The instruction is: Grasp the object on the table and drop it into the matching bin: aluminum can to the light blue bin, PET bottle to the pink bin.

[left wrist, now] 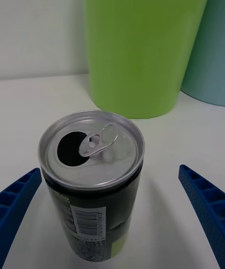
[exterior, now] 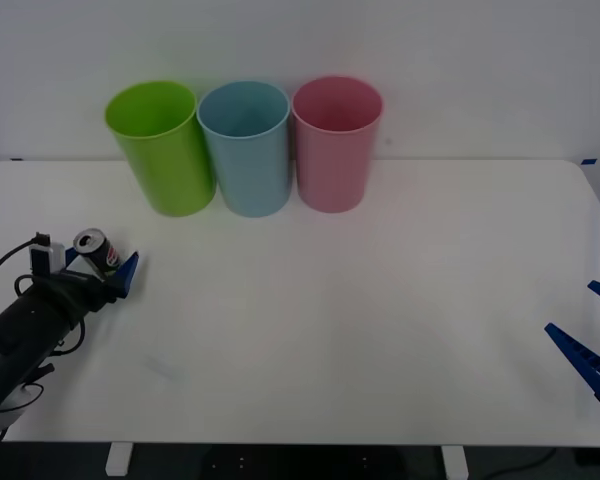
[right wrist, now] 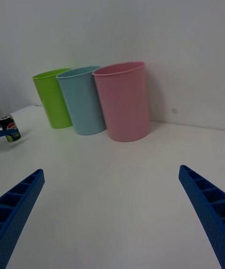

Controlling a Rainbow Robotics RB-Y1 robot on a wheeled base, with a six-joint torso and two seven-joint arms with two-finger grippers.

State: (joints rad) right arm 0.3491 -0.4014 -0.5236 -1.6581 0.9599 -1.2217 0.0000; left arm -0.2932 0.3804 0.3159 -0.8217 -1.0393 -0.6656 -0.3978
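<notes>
White tabletop (exterior: 380,330) under a plain pale wall is what I work on. From the front view, three bins stand in a row at the far edge: a lime green bin (exterior: 160,148), the light blue bin (exterior: 245,148) touching it, and the pink bin (exterior: 335,143) beside that. The aluminum can (exterior: 97,251) stands upright near the table's left edge, well short of the bins. My left gripper (exterior: 105,272) is down at it, one blue finger showing just beside the can toward the table's middle. My right gripper (exterior: 592,340) waits at the right edge, well apart from everything.

From my right wrist, both of its fingers are spread wide with nothing between them. Beyond them stand the pink bin (right wrist: 123,102), the light blue bin (right wrist: 83,101) and the green one (right wrist: 52,98), with the can (right wrist: 9,128) small and far off.

From my left wrist, the can (left wrist: 91,182) sits between my fingers (left wrist: 201,203), which stand apart on either side and do not touch it, so that hand is slack. The silver top has its tab lifted and the mouth open, so I judge it empty or nearly so: light, easily tipped, with a thin wall that dents if I squeeze hard. The painted side looks smooth and likely slick. I would close on the middle of the body, below the rim, with gentle pressure, and keep it upright. Behind it rise the green bin (left wrist: 140,39) and an edge of the light blue bin (left wrist: 208,63).
</notes>
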